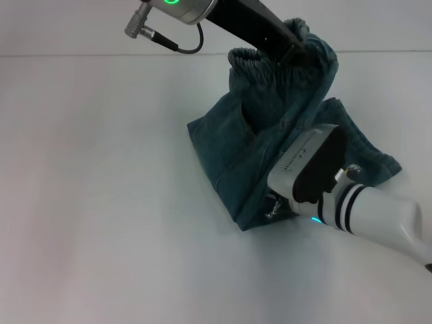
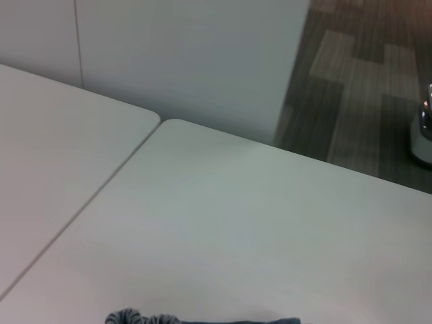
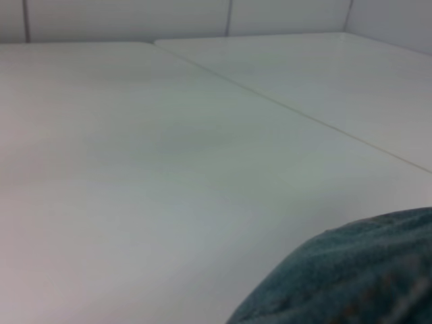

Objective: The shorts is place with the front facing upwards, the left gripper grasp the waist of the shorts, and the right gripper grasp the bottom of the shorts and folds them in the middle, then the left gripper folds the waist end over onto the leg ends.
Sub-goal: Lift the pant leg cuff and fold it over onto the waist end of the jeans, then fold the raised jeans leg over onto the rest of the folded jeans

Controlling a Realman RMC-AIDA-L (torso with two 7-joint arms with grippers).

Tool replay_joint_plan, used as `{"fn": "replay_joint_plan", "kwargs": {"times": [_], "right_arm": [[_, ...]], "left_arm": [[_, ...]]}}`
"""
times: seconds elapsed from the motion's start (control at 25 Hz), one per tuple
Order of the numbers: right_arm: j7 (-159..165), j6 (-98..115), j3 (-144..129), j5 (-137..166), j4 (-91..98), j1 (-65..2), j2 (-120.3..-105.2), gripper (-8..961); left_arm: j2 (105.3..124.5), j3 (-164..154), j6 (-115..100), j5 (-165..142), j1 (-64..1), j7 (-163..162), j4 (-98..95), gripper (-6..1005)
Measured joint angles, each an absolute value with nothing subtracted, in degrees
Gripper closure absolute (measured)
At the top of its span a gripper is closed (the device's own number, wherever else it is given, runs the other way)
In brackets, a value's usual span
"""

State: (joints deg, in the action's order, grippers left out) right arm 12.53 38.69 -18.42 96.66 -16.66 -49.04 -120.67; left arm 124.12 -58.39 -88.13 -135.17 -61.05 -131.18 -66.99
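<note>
The blue denim shorts (image 1: 229,148) lie folded lengthwise on the white table (image 1: 101,202). Their gathered elastic waist (image 1: 256,64) is lifted above the table at the far end. My left gripper (image 1: 287,48) is shut on that waist from above. A strip of the puckered waistband (image 2: 142,317) shows in the left wrist view. My right gripper (image 1: 273,204) rests at the near end, shut and tucked under the denim. The right arm's body hides much of that end. Denim (image 3: 358,277) fills one corner of the right wrist view.
A seam between two white tabletops (image 2: 88,202) runs beyond the shorts. Past the table's far edge are a white wall panel (image 2: 189,61) and patterned carpet (image 2: 364,94). A black cable (image 1: 182,44) hangs by the left wrist.
</note>
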Motion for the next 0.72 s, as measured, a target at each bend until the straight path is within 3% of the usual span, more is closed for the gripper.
{"fn": "replay_joint_plan", "kwargs": {"times": [0.72], "right_arm": [[14.7, 53.8, -19.5, 96.8, -10.0, -38.3, -119.72, 951]], "left_arm": [[123.92, -58.5, -87.1, -135.7, -59.8, -130.9, -67.1, 951]]}}
